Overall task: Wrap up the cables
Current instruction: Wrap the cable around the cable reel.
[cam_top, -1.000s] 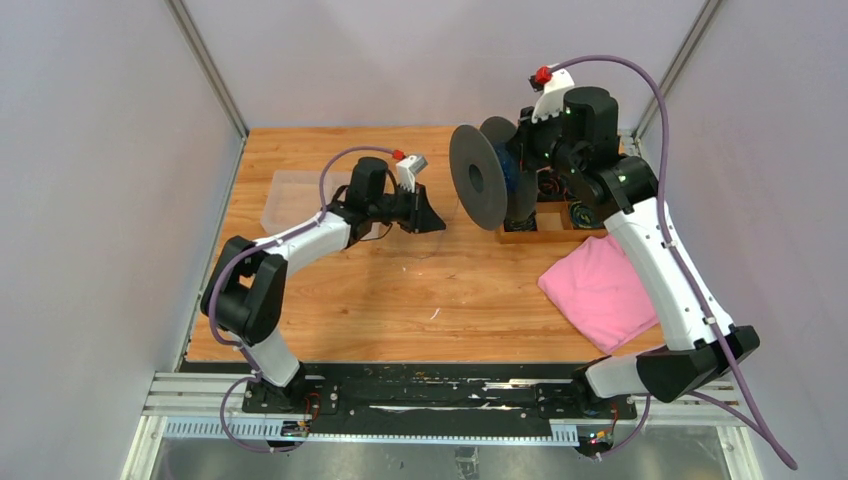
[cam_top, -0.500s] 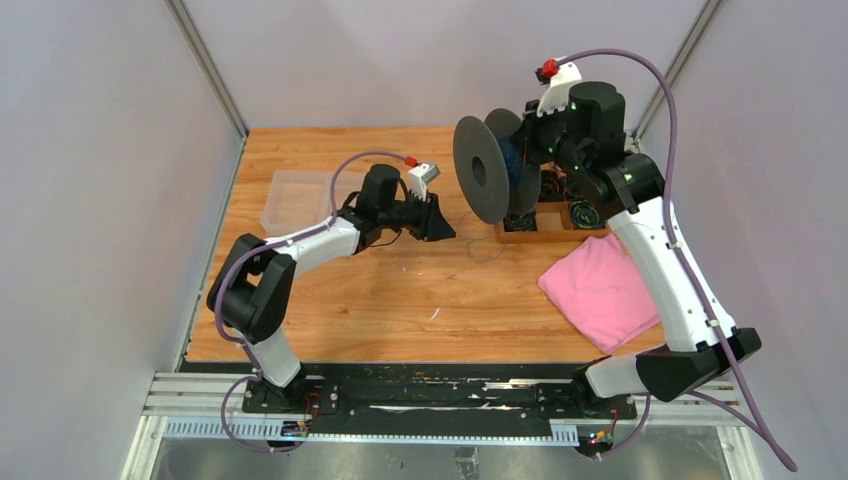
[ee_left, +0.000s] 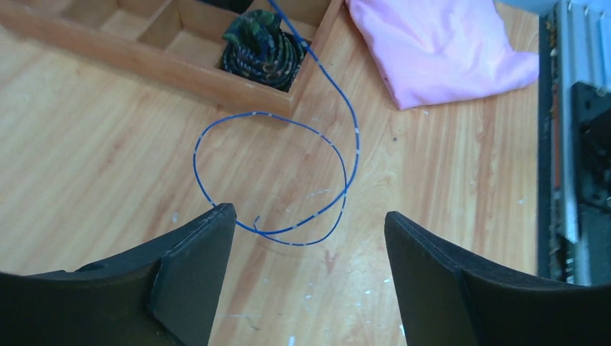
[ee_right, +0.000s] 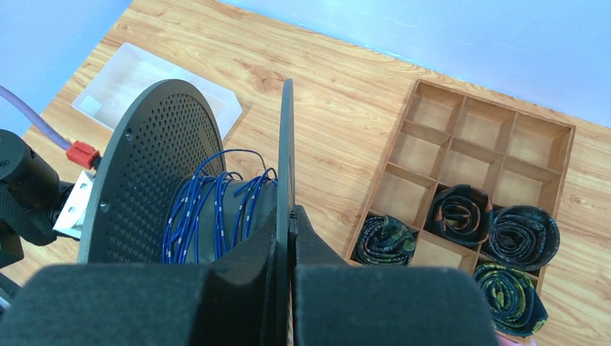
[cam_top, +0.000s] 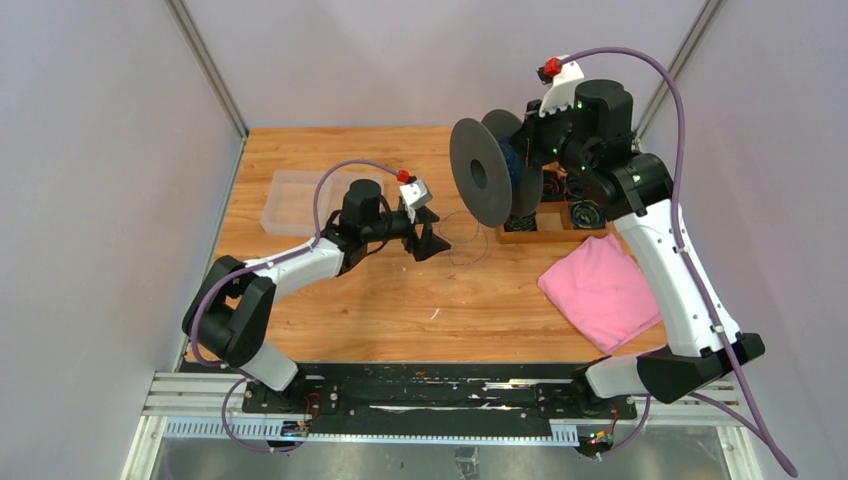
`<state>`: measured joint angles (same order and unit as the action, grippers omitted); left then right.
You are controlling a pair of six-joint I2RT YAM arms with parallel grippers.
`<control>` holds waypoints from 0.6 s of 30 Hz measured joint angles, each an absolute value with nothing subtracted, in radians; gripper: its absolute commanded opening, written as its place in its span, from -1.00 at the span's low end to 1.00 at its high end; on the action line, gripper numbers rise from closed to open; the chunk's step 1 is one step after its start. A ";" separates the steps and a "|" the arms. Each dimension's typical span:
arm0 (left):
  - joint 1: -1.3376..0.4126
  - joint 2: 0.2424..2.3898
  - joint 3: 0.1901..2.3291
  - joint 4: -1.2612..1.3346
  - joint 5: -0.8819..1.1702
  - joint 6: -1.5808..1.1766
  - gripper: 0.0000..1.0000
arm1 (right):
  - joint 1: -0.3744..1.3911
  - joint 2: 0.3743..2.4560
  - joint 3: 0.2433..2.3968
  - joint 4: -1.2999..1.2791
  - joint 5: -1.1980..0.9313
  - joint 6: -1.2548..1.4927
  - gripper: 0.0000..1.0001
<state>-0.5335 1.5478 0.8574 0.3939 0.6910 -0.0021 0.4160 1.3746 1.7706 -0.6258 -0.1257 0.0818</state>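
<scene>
A thin blue cable point(ee_left: 357, 148) hangs above the wood in a loose round loop just past my left gripper point(ee_left: 308, 220), which is open and holds nothing. The cable's free end hangs by the left fingertip. From the loop the strand runs up and away toward the black spool point(cam_top: 478, 175). In the top view the loop point(cam_top: 450, 238) is between the left gripper point(cam_top: 432, 240) and the spool. My right gripper point(ee_right: 290, 216) is shut on one thin flange of the spool point(ee_right: 158, 173), held above the table. Several blue turns of cable point(ee_right: 209, 209) sit on its core.
A wooden compartment tray point(cam_top: 555, 236) with dark rolled bundles point(ee_right: 461, 213) sits under the spool at the back right. A pink cloth point(cam_top: 600, 290) lies in front of it. A clear plastic bin point(cam_top: 295, 200) stands at the back left.
My left gripper has opened and let go of the cable, whose loop now hangs in the air. The left arm pulled back slightly toward the near left. The right arm keeps its hold on the spool.
</scene>
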 measured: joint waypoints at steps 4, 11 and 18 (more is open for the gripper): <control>-0.532 1.541 0.851 0.419 0.736 0.180 0.72 | 0.416 1.367 1.771 -0.637 -0.142 0.082 -0.98; -0.532 1.559 0.858 0.443 0.847 0.440 0.63 | 0.416 1.358 1.771 -0.652 -0.158 0.083 -0.99; -0.533 1.631 0.904 0.414 0.911 0.583 0.45 | 0.416 1.358 1.771 -0.658 -0.158 0.083 -0.99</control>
<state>-0.5331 1.6314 0.9039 0.4141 0.9108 0.5827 0.4160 1.3579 1.7706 -0.6579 -0.1581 0.0830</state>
